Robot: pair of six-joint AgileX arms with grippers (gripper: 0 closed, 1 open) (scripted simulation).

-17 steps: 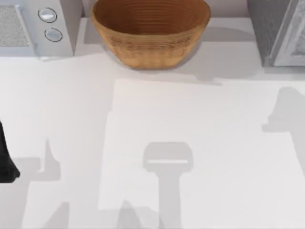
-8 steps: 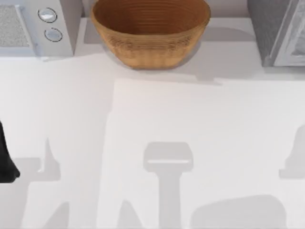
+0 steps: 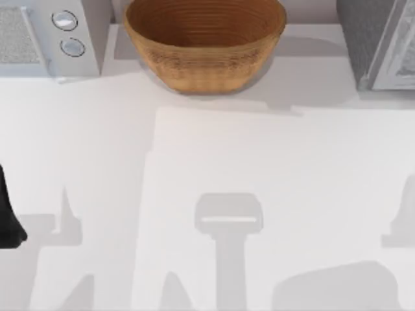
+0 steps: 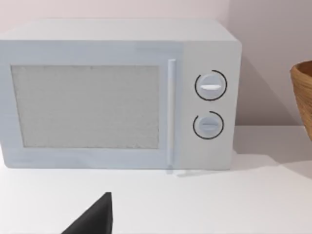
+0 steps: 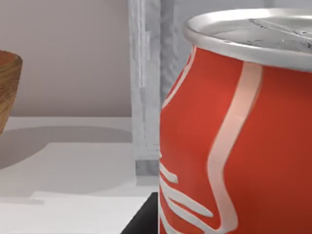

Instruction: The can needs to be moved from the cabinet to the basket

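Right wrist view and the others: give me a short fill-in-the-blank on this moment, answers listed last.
1. The can close to the right wrist camera is mainly ____ in colour.
2. The white appliance has ____ round knobs.
3. In the top view, the basket stands between that appliance and the ____.
Answers: red; two; cabinet.

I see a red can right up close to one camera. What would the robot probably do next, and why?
Probably carry the can toward the basket. The can looms upright in the right wrist view, seemingly held, with the cabinet's frame behind it, and the basket holds nothing yet.
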